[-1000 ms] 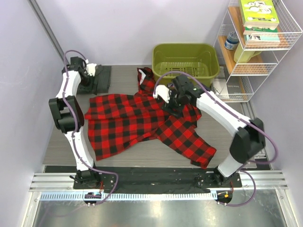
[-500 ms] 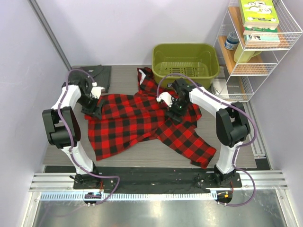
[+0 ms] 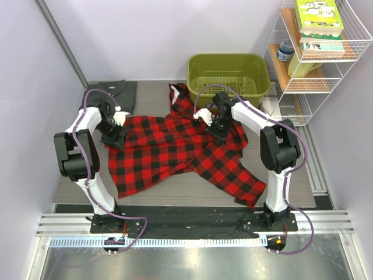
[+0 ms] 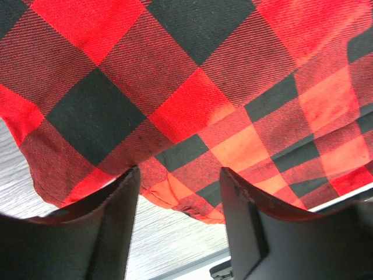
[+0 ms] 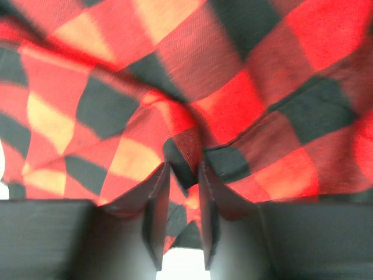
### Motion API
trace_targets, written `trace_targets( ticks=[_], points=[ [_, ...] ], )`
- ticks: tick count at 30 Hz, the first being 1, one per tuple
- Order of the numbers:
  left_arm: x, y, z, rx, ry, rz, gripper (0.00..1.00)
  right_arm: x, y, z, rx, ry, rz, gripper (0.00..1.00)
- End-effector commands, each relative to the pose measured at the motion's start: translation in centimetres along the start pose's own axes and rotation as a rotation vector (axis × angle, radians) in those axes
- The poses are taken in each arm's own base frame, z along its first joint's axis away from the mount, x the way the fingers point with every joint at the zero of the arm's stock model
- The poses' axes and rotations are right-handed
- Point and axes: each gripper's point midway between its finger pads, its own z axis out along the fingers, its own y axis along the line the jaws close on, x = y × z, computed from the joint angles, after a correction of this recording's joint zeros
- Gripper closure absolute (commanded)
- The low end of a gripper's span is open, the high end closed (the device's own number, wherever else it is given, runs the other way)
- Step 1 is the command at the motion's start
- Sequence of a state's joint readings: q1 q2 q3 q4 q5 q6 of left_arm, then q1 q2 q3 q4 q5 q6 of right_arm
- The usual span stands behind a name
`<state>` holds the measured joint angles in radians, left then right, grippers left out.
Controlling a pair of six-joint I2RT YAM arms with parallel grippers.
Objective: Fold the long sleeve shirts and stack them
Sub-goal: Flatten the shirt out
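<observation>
I see the plaid shirt spread open across the middle of the table, with one sleeve trailing toward the near right. The grey shirt lies flat at the far left corner. It is uncovered now: a second ago my left gripper was over it, and has since come across to the plaid shirt's left edge. In the left wrist view its fingers stand apart, the shirt's edge lying at their tips. My right gripper has come down onto the plaid shirt, near the shirt's far right shoulder. Its fingers are drawn close, pinching a ridge of plaid.
</observation>
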<state>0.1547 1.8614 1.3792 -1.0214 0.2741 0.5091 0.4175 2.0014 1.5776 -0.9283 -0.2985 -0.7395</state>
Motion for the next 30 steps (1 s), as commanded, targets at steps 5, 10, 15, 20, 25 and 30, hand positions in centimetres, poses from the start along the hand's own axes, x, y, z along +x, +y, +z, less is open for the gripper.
trace_targets(
  ticks=[5, 10, 15, 20, 25, 30],
  points=[
    [-0.9, 1.2, 0.4, -0.024, -0.016, 0.027, 0.51, 4.7, 9.4, -5.5, -0.288, 0.055, -0.138, 0.99],
    [-1.4, 1.1, 0.1, -0.012, -0.022, 0.042, 0.53, 7.3, 14.9, -8.8, -0.385, 0.062, -0.312, 0.99],
    [-1.2, 1.3, 0.2, -0.010, -0.009, 0.069, 0.57, 9.4, 20.6, -10.3, -0.405, 0.056, -0.666, 0.99],
    [-1.2, 1.4, 0.0, -0.015, -0.006, 0.079, 0.57, 10.3, 23.7, -8.1, -0.440, 0.069, -0.880, 0.93],
    [-0.8, 0.6, -0.8, 0.001, -0.015, 0.107, 0.54, 5.1, 20.7, -8.0, -0.248, -0.019, -0.766, 0.49],
    [-0.1, -0.9, -1.4, 0.040, -0.040, 0.162, 0.52, 1.3, 12.4, -9.2, -0.152, -0.118, -0.313, 0.29]
  ],
)
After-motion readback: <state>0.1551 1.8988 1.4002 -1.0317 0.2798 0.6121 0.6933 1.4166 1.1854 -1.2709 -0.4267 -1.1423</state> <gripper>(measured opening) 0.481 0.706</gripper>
